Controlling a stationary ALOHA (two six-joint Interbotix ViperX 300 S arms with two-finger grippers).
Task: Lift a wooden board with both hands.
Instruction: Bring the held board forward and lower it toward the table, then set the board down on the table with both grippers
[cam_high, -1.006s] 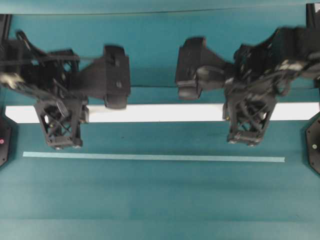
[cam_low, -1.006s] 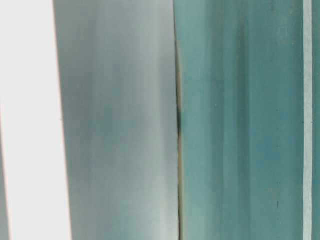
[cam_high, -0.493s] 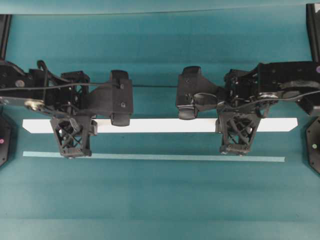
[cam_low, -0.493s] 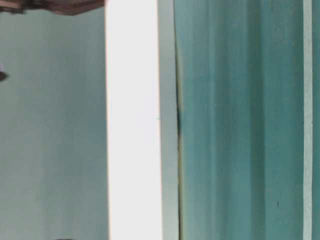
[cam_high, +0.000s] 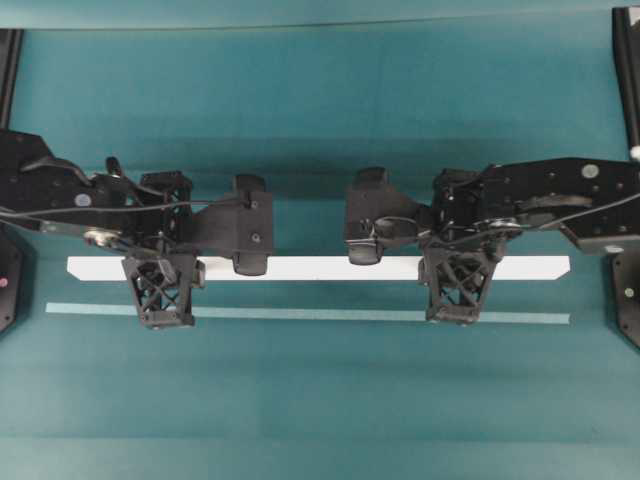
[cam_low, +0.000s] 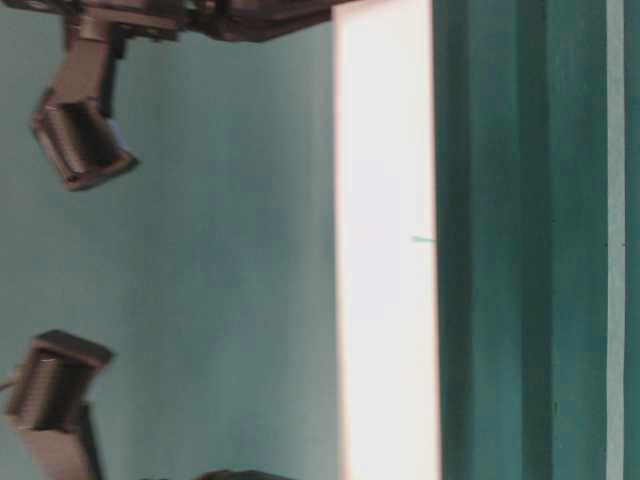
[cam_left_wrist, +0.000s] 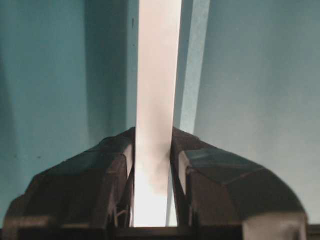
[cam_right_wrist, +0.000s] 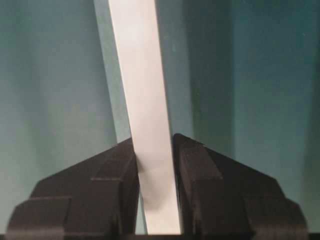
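The wooden board (cam_high: 320, 268) is a long white plank lying level across the overhead view, with both hands on it. My left gripper (cam_high: 163, 275) is shut on the board near its left end. In the left wrist view the board (cam_left_wrist: 157, 75) runs straight out from between the black fingers (cam_left_wrist: 120, 165). My right gripper (cam_high: 458, 272) is shut on it right of the middle. In the right wrist view the board (cam_right_wrist: 135, 65) leans slightly between the fingers (cam_right_wrist: 192, 165). At table level the board (cam_low: 385, 250) is held well above the teal surface.
A thin pale teal strip (cam_high: 310, 314) lies on the table just in front of the board, parallel to it. It also shows beside the board as a strip (cam_left_wrist: 195, 65). Black arm bases (cam_high: 628, 295) stand at both side edges of the teal table.
Both grippers have come down towards the table with the board still held. In the overhead view the board has shrunk and shifted forward, nearer the thin strip.
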